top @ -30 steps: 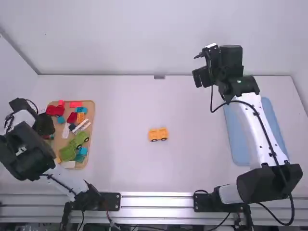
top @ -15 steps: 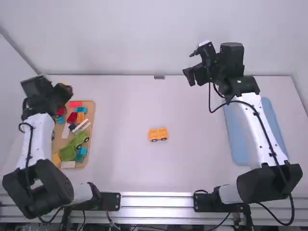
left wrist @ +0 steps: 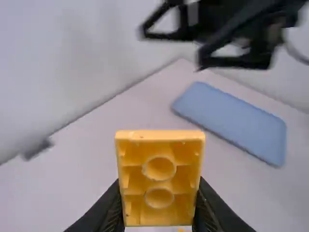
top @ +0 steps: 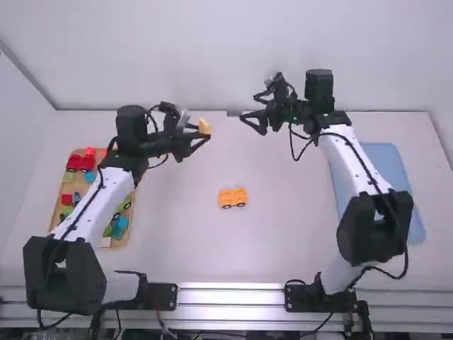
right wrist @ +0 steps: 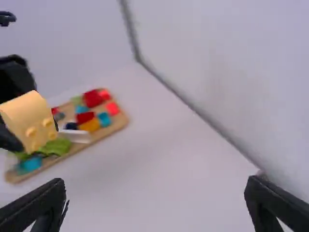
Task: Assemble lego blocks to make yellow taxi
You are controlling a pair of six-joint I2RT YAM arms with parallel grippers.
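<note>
In our left gripper (top: pixel 201 136) we clamped the curved yellow block (top: pixel 204 126); our right gripper (top: pixel 252 124) had fingers apart, both beyond the yellow wheeled chassis (top: pixel 233 196). Tabletop (top: pixel 184 234) stretched leftward from it to the wooden tray's (right wrist: pixel 116 128) edge.

Open table (top: pixel 283 234) surrounds one obstacle, the wheeled block (top: pixel 233 197)
</note>
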